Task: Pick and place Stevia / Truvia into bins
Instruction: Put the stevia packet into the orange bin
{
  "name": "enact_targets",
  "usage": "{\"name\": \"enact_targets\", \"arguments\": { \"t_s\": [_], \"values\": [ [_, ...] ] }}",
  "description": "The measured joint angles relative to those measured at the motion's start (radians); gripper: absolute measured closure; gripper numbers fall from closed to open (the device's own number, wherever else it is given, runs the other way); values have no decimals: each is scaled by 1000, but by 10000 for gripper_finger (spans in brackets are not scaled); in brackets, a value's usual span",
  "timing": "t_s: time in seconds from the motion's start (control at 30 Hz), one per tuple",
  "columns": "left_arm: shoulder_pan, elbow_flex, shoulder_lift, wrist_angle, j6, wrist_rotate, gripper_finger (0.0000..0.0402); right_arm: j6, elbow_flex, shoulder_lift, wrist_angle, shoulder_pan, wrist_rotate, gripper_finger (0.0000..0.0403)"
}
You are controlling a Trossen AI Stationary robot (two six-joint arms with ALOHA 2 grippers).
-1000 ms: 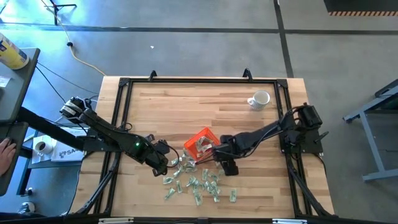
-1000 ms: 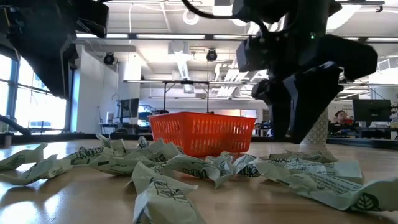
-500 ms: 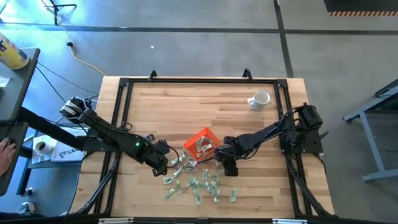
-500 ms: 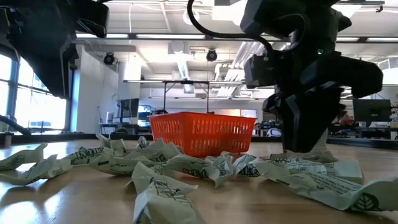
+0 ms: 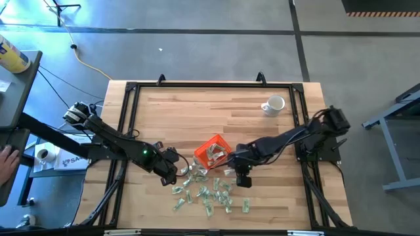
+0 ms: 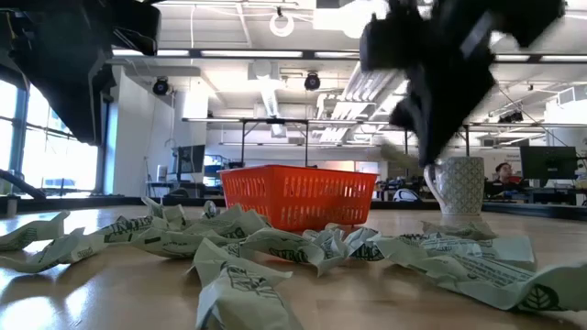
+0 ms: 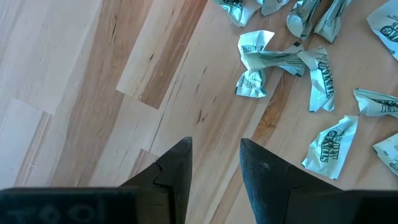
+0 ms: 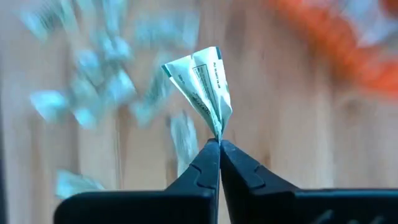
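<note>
Right gripper (image 8: 219, 144) is clamped on one crumpled sachet (image 8: 202, 87), pinched by a corner at the fingertips; the paper stands up from the jaws, folded. In the high view this gripper (image 5: 243, 178) sits just beside the orange tray (image 5: 211, 150), on the tray's right, above the upper right edge of the loose sachets (image 5: 211, 194).

Those sachets lie scattered on the wooden table (image 5: 197, 115) in front of the tray, several touching or overlapping. A few more lie inside the tray.

Left gripper (image 5: 174, 172) hovers still above the left edge of the scatter, jaws partly apart and holding nothing; bare wood shows between its fingers (image 7: 176, 169).

White mug (image 5: 273, 105) stands well apart, near the table's far right corner.
</note>
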Motion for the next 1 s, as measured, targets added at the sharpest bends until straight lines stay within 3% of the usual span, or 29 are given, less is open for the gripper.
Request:
{"name": "enact_targets", "arguments": {
  "t_s": [0.13,0.27,0.43,0.6,0.73,0.87,1.0],
  "values": [
    [0,0,0,2,0,-4,234,-26,83,-33,9,-72,101,401],
    [0,0,0,4,1,-6,234,-86,111,8,90,-169,13,383],
    [0,0,0,4,-4,-7,234,-125,134,80,87,-223,-71,304],
    [0,0,0,8,-26,2,234,-123,145,81,71,-207,-48,203],
    [0,0,7,72,49,44,234,-179,146,37,-16,-151,61,145],
    [12,-1,28,171,195,66,234,-210,146,7,-162,-80,156,123],
    [105,-1,82,178,110,150,234,-93,139,3,-286,-24,196,121]
  ]
}}
